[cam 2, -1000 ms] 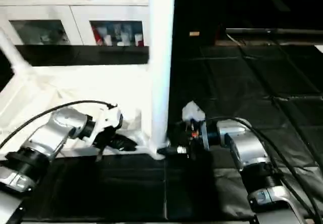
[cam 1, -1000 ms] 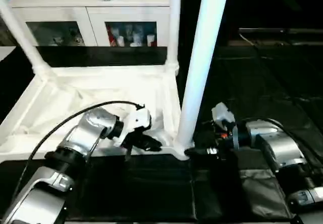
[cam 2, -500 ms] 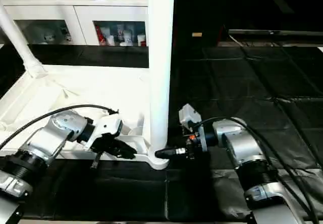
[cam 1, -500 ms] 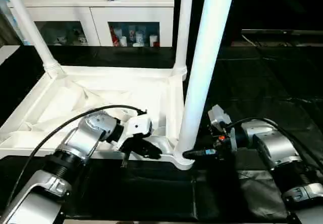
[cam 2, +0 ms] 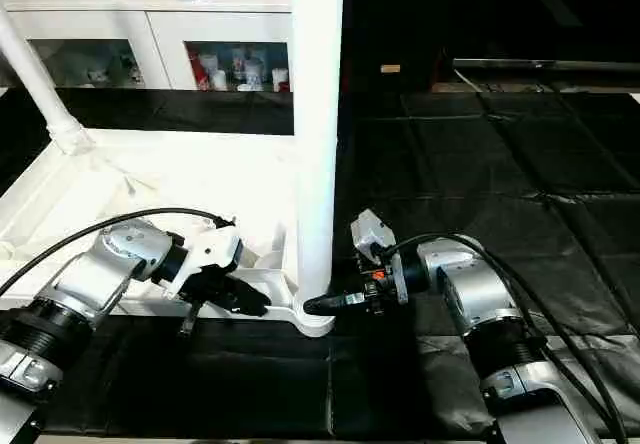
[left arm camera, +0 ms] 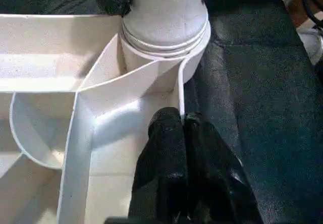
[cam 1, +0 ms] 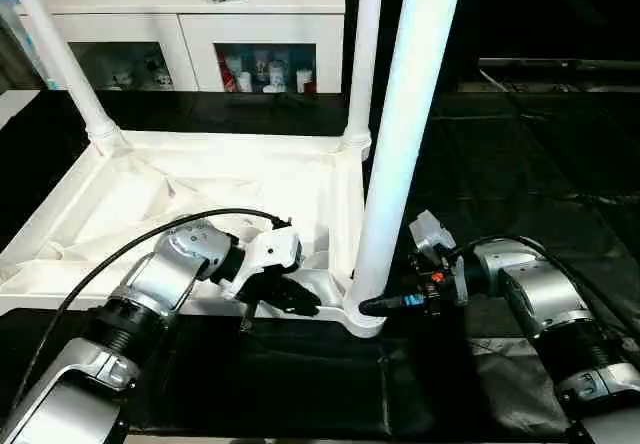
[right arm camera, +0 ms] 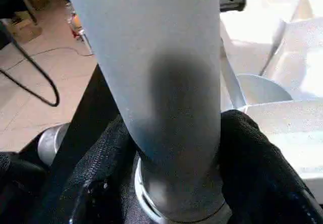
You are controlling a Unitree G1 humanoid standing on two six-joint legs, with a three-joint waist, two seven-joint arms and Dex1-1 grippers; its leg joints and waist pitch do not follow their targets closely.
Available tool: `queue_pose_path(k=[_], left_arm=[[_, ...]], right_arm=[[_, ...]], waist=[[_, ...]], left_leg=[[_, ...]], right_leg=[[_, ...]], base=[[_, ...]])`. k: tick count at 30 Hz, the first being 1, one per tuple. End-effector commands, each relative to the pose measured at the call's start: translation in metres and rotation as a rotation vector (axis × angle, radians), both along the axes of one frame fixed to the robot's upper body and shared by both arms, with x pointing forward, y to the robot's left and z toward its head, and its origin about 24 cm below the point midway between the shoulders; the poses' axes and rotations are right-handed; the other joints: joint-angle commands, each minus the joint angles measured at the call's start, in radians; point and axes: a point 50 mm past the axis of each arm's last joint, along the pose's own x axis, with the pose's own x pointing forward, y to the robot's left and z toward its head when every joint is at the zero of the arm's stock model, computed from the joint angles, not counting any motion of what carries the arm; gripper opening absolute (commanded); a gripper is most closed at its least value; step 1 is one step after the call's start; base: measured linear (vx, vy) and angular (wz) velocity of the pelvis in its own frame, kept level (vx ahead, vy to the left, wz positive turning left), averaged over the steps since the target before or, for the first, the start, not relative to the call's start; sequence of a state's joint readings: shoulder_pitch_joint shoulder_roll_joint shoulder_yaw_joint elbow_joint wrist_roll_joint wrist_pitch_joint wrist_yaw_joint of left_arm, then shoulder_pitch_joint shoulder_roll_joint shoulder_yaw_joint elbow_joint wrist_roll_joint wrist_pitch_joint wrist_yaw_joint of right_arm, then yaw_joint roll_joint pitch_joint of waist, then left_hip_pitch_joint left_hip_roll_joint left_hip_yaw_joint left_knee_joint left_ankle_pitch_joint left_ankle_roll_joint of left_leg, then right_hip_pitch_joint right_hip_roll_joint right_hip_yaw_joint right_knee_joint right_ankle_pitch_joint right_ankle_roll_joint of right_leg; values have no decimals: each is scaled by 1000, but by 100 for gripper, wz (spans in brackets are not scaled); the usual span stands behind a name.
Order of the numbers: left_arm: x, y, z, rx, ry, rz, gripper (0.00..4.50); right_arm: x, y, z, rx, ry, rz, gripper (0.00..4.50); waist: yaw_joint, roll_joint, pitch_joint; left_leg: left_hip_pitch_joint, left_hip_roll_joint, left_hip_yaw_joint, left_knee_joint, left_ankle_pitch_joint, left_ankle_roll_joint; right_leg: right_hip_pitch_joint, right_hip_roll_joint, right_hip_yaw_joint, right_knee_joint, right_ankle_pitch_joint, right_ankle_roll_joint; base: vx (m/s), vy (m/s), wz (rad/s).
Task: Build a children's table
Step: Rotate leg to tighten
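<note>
The children's table top [cam 1: 150,194] lies upside down on black mats, ribbed underside up. Three white legs stand in its corner sockets: far left [cam 1: 60,59], far right [cam 1: 362,54], and the thick near-right leg [cam 1: 405,134]. My right gripper [cam 1: 375,306] reaches in from the right at the foot of that near leg [right arm camera: 166,82], just above the socket [left arm camera: 164,30]. Its black fingers [right arm camera: 257,163] press the tube on both sides. My left gripper [cam 1: 300,299] is closed on the table's near rim, pinching it between its fingertips beside the same socket.
A white cabinet [cam 1: 190,24] with glass doors stands behind the table, with a dark object on top. Black floor mats [cam 1: 520,164] spread to the right and in front. Cables trail from both wrists.
My right gripper's fingers have closed in around the foot of the near leg. The camera view has barely changed. My left gripper stays where it was.
</note>
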State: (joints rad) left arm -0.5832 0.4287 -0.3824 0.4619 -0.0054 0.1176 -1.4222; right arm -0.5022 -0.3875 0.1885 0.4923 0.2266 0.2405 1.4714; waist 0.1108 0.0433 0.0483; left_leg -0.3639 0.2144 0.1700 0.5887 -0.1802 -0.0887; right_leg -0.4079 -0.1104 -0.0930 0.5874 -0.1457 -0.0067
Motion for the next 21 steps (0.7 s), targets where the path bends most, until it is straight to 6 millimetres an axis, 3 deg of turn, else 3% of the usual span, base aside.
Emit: queue_pose_path(k=[1,5,8,9,10,11,13,14,16,17,18,19,20,21], left_arm=[[1,-11,-6,-1,8,38,0],[15,-21,-6,-41,11,194,0],[26,-31,-6,-60,20,332,0],[29,-33,-6,-64,21,368,0],[38,-40,-6,-64,4,460,0],[41,-42,-6,-66,-2,491,0],[50,-50,-3,-78,-26,590,0],[50,-50,-3,-78,-26,590,0],[58,-59,2,-102,-44,676,0],[59,-60,2,-104,-47,683,0],[61,-63,4,-110,-54,706,0],[62,-64,5,-112,-59,710,0],[62,-64,5,-112,-59,710,0],[63,-65,6,-114,-63,712,0]], right_arm=[[2,11,3,70,29,-40,212],[13,22,-7,10,-3,-253,210],[22,33,-12,-18,-7,-391,205],[23,36,-13,-27,-11,-422,204],[30,47,-14,-45,-4,-531,203],[32,50,-14,-53,-3,-573,202],[41,61,-14,-83,-16,-700,199],[41,61,-14,-83,-16,-700,199],[47,73,-12,-69,0,-782,199],[47,74,-11,-67,-2,-786,199],[49,79,-10,-58,-11,-796,199],[49,81,-8,-40,-23,-790,199],[49,81,-8,-40,-23,-790,199],[49,83,-6,-9,-29,-789,251]], waist=[[-5,-13,-66],[-14,-13,-57],[-34,-19,-52],[-43,-18,-49],[-53,-15,-48],[-60,-13,-49],[-86,-9,-50],[-90,-2,-51],[-113,5,-52],[-116,11,-51],[-123,9,-50],[-131,5,-50],[-132,5,-50],[-134,-4,-52]], left_leg=[[9,11,11,-70,-238,47],[12,3,6,-73,-303,11],[19,-7,-1,-70,-353,2],[14,-11,-5,-69,-364,0],[19,-14,-6,-66,-383,-2],[21,-17,-8,-66,-391,-2],[6,-16,-21,-73,-422,-4],[12,-15,-23,-72,-441,-3],[7,-3,-38,-84,-509,12],[14,0,-40,-86,-538,15],[24,3,-41,-86,-574,21],[19,5,-45,-90,-590,22],[16,4,-45,-91,-589,24],[20,-4,-40,-85,-567,28]], right_leg=[[52,-28,38,-62,-320,-218],[46,-33,35,-79,-500,-153],[41,-32,21,-102,-639,-89],[44,-31,13,-108,-683,-60],[38,-30,5,-120,-713,-39],[38,-28,0,-124,-714,-35],[53,-27,-21,-130,-691,-18],[52,-27,-26,-134,-686,-18],[69,-30,-45,-139,-606,-31],[67,-29,-47,-142,-592,-37],[64,-31,-52,-145,-566,-48],[73,-33,-55,-141,-541,-53],[75,-35,-54,-140,-536,-56],[68,-39,-51,-144,-547,-63]], base=[[0,0,0],[0,0,0],[0,0,0],[0,0,0],[0,0,0],[0,0,0],[0,0,0],[0,0,0],[-11,25,-7],[0,0,0],[0,0,0],[0,0,0],[0,0,0],[0,0,0]])
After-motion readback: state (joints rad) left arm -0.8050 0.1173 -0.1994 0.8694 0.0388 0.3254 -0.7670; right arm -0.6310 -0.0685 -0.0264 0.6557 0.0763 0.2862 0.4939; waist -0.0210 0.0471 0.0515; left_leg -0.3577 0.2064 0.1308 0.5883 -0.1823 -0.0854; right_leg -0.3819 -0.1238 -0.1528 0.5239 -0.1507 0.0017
